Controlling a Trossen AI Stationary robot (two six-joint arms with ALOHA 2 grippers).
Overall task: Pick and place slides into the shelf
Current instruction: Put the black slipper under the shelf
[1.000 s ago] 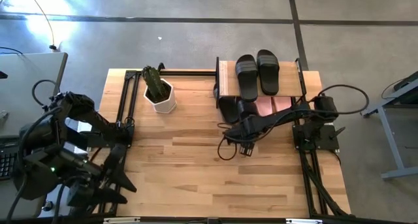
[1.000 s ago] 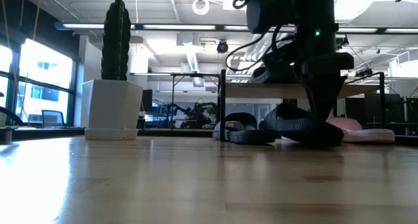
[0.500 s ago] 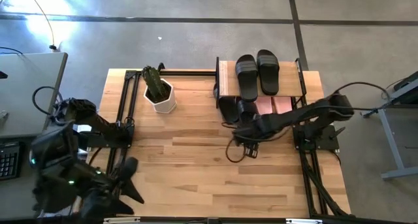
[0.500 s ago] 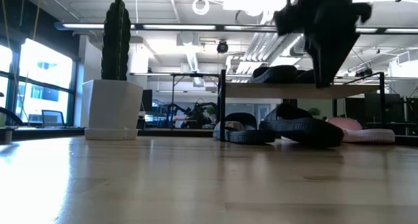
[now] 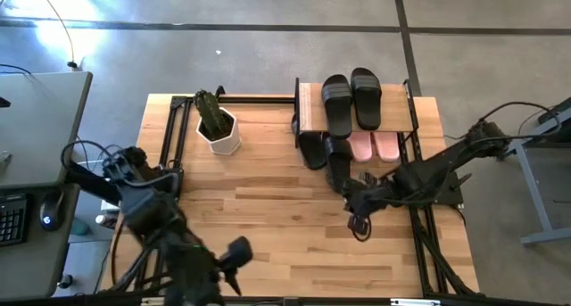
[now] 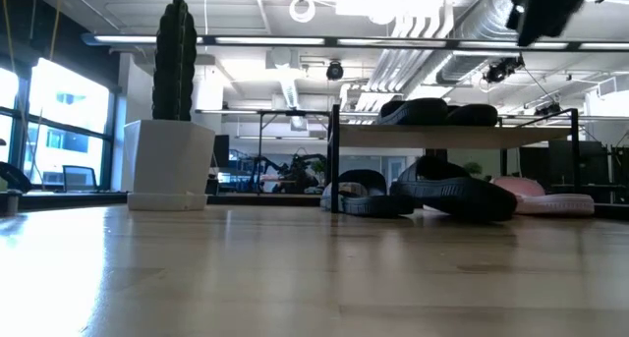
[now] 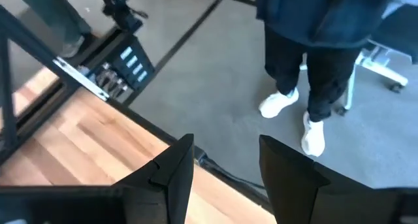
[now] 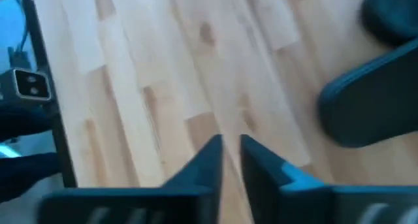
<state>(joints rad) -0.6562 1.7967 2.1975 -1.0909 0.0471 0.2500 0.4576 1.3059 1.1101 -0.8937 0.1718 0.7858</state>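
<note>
The shelf [image 5: 308, 110] stands at the table's far side. Two black slides [image 5: 351, 101] lie on its top board. Under it and at its front, two more black slides [image 5: 325, 154] and two pink slides [image 5: 374, 145] rest on the table. In the low view one black slide [image 6: 457, 195] lies tilted, its far part raised on something I cannot make out. My right gripper [image 5: 350, 197] hangs above the table just near of these slides, its fingers [image 8: 212, 159] almost together with nothing between them. My left gripper [image 5: 239, 252] hovers open over the table's near edge.
A white pot with a cactus [image 5: 217, 126] stands at the far left of the table. Black rails [image 5: 171, 141] run along the left and right sides. In the left wrist view a person's legs [image 7: 313, 74] stand on the floor beyond the table. Bare wood lies in the middle [image 5: 268, 208].
My right gripper has risen from the black slide at the shelf's front and drawn back toward the table's near right; the slide has stayed in place. My left arm has swung from the table's left edge toward the middle of its near edge.
</note>
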